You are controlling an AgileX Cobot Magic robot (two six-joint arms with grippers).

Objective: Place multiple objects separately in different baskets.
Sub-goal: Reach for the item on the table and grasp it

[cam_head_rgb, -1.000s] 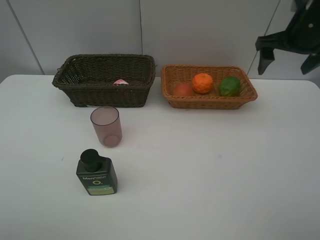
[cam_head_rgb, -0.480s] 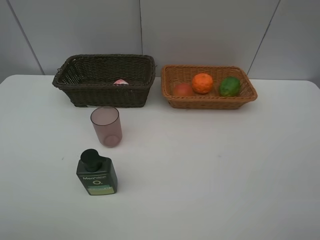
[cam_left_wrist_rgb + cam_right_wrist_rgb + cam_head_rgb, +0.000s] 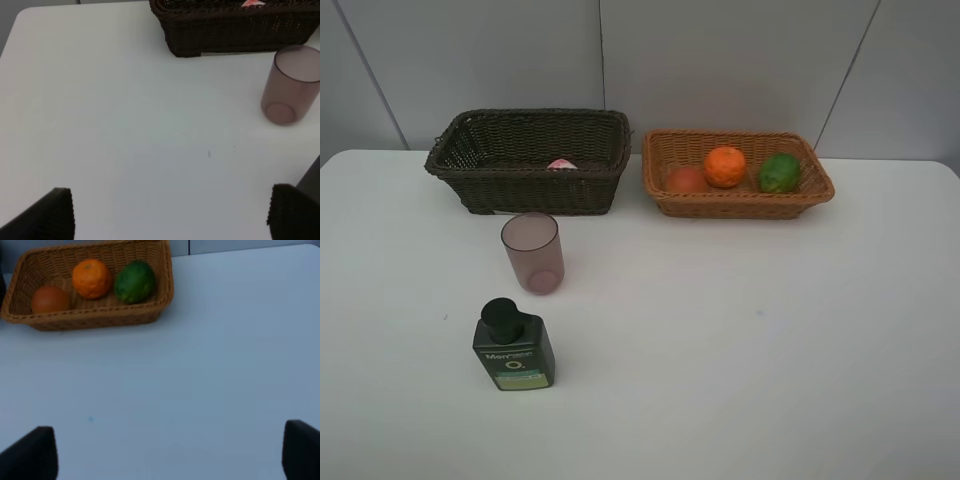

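Pink cup in front of dark basket (image 3: 530, 190)

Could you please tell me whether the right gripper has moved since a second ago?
Yes. The right gripper hung beyond the right end of the tan basket in the high view; now it has left that view.

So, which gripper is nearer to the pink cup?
Left. The left gripper is over the table with the cup close ahead of it. The right gripper faces the tan basket, and its camera does not show the cup.
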